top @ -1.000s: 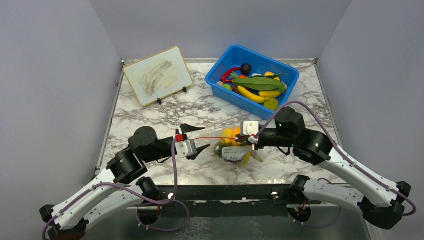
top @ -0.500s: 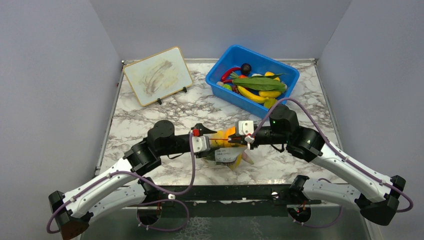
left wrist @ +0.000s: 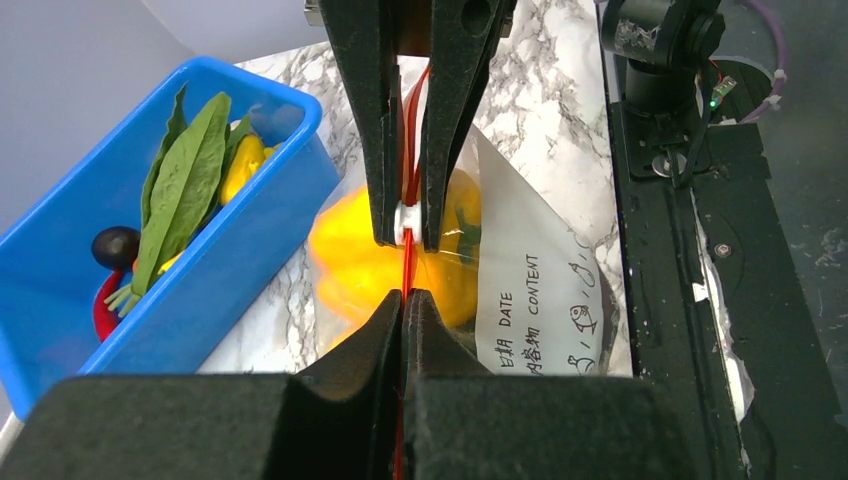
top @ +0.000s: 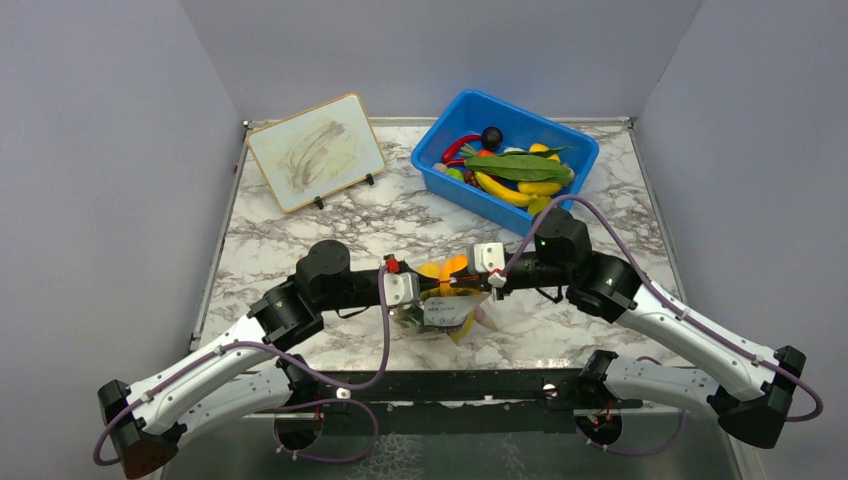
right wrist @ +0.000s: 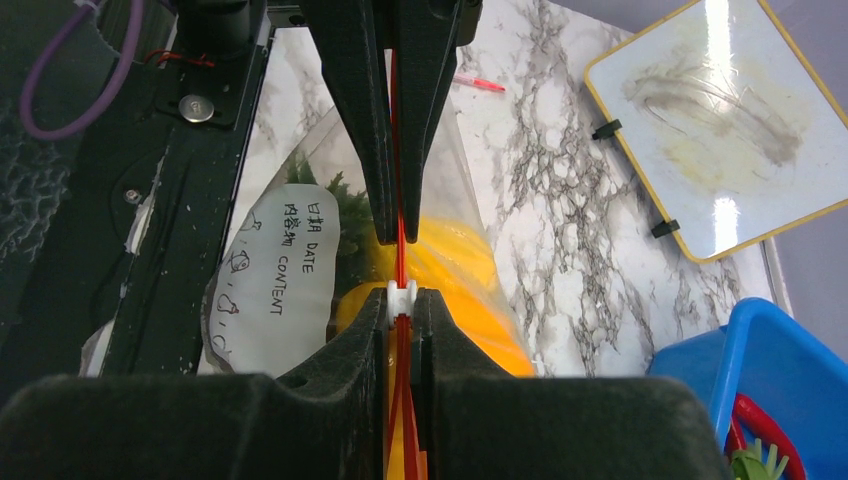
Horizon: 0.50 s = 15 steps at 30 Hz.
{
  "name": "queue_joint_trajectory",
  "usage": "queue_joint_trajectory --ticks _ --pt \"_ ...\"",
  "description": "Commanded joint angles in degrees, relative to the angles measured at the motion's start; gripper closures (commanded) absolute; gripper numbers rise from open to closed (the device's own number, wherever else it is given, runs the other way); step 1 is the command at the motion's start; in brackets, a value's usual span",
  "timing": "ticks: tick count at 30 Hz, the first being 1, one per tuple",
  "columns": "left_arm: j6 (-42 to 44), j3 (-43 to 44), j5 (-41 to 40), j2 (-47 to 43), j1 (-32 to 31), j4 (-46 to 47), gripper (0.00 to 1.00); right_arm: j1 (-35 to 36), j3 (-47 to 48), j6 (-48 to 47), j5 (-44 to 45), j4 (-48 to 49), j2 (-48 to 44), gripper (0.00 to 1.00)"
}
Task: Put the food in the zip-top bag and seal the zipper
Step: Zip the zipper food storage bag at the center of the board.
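Observation:
The zip-top bag (top: 447, 310), clear with a white label, hangs between my two grippers just above the marble. Inside it are yellow-orange food (left wrist: 345, 262) and a green piece (right wrist: 345, 205). The thin red zipper (left wrist: 407, 265) runs taut along the mouth. My left gripper (left wrist: 403, 297) is shut on the zipper strip. Facing it, my right gripper (right wrist: 400, 297) is shut on the zipper at its small white slider (right wrist: 400, 292). Only a short length of zipper (right wrist: 400, 255) separates the two sets of fingertips. In the top view the left gripper (top: 418, 291) and right gripper (top: 487, 284) nearly meet at the bag's mouth.
A blue bin (top: 446, 168) at the back right holds more toy food: bananas, long green leaves, a dark round fruit. A small whiteboard (top: 315, 150) stands at the back left. A red pen (right wrist: 478, 84) lies on the marble. The black table edge (left wrist: 690, 300) runs close in front of the bag.
My left gripper has moved right along the zipper towards the right gripper and gone from open to shut on it. The right arm and bag have shifted slightly left.

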Motion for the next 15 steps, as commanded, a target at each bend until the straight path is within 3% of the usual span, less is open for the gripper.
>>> queue_joint_trajectory --ticks 1,15 --pt "1.04 0.32 0.97 -1.71 0.13 -0.19 1.0 -0.04 -0.35 0.21 -0.88 2.08 -1.23 0.99" --pt "6.84 1.32 -3.96 -4.5 0.13 -7.94 1.0 -0.04 0.37 0.22 6.54 -6.5 -6.04 0.99"
